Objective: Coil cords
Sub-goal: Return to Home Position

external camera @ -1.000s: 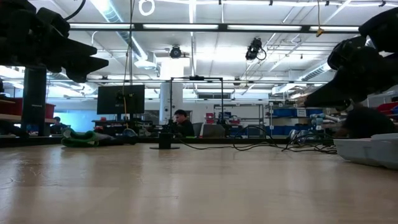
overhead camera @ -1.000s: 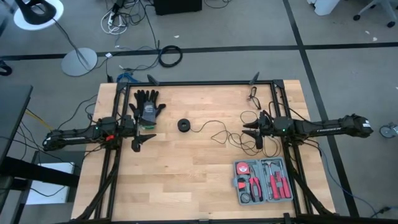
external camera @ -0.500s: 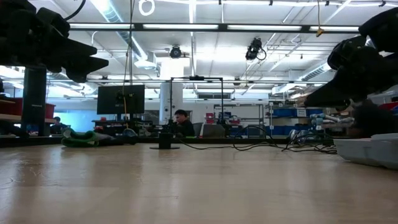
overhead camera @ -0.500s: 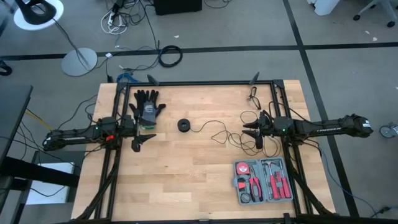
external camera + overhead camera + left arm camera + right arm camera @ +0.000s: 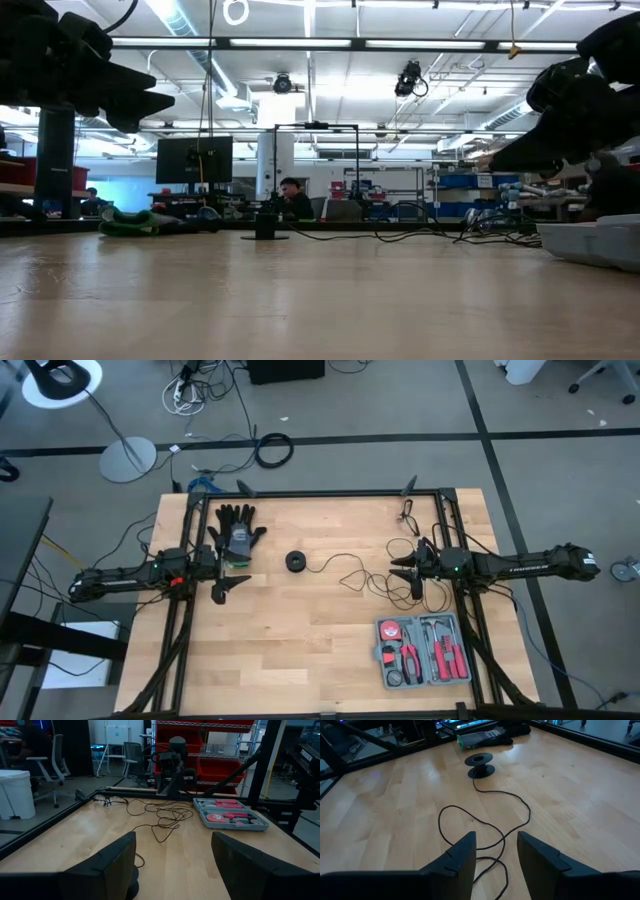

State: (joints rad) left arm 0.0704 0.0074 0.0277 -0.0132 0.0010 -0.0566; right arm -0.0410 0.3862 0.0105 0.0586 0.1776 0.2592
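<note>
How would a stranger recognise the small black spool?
On the wooden table, find the dark gloves on the left arm's side. Beyond them toward the table's middle stands the spool, a small round black disc, the only thing with a thin black wire trailing from it.

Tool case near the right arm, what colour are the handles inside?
Red, in a grey tool case; clearest in the high view.

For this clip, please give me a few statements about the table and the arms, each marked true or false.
1. The long thin black wire lies loose in loops on the wooden table. True.
2. The small round black spool sits inside the grey tool case. False: it stands on bare wood, apart from the case.
3. The left pincer grips the wire. False: it is open and empty.
4. The right pincer is open, with wire loops lying ahead of it. True.
</note>
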